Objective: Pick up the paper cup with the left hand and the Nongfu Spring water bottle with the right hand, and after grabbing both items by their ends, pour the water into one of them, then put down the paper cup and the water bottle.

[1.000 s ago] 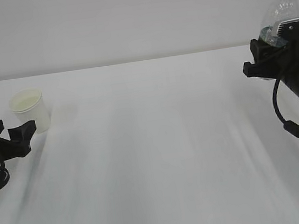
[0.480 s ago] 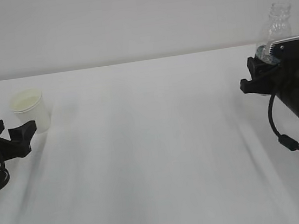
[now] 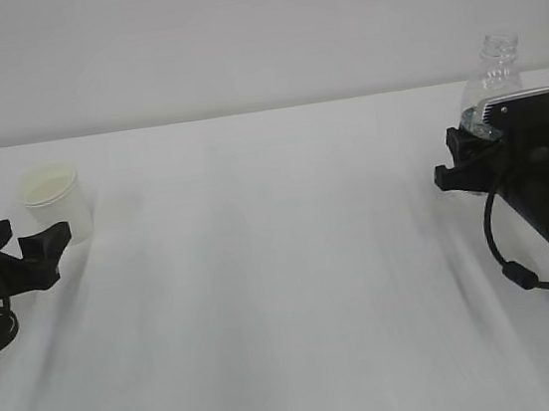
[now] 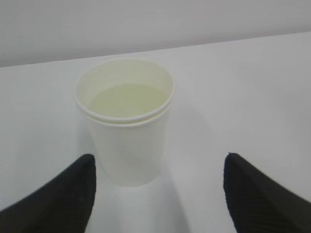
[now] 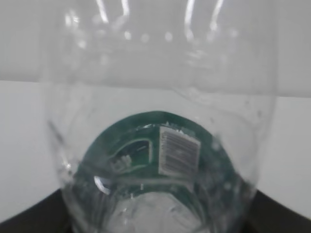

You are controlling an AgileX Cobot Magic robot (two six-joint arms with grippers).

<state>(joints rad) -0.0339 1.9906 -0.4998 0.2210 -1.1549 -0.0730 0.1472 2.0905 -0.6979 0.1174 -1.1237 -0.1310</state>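
Currently logged: small white tapered paper cup (image 4: 125, 121) down on worktop (image 3: 282, 265), my left end effector (image 4: 158, 194) released; right end effector (image 3: 462, 164) grasping clear ribbed water bottle (image 3: 494, 68). Next: lower it.

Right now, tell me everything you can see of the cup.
The cup is white paper, tapered, with a rolled rim and a cream inside; a second rim line just below suggests two nested cups. It stands upright on the table at far left. The open left gripper flanks its base without touching.
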